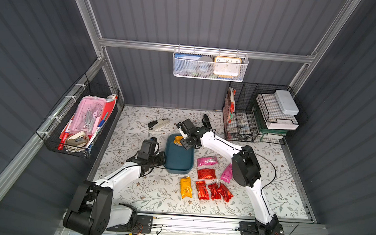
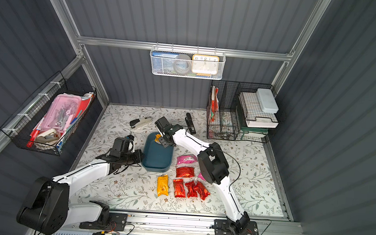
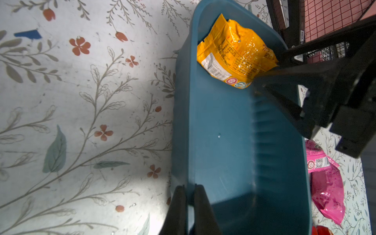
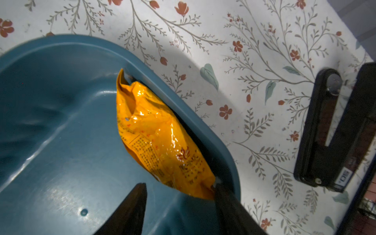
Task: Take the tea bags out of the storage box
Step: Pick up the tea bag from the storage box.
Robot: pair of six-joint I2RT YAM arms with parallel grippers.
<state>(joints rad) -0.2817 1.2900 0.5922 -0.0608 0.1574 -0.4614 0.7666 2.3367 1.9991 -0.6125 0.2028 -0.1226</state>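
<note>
Fingers of my left gripper clamp the left wall of the storage box, whose long axis runs away from me. My right gripper is part open at the one orange tea bag inside, which lies lengthwise against the far-end wall. Seven tea bags lie outside to the right: four red, two pink, one orange, with a grey stapler beyond.

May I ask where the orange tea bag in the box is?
In both top views, the tea bag leans against the box's far wall, beneath the open right gripper.
</note>
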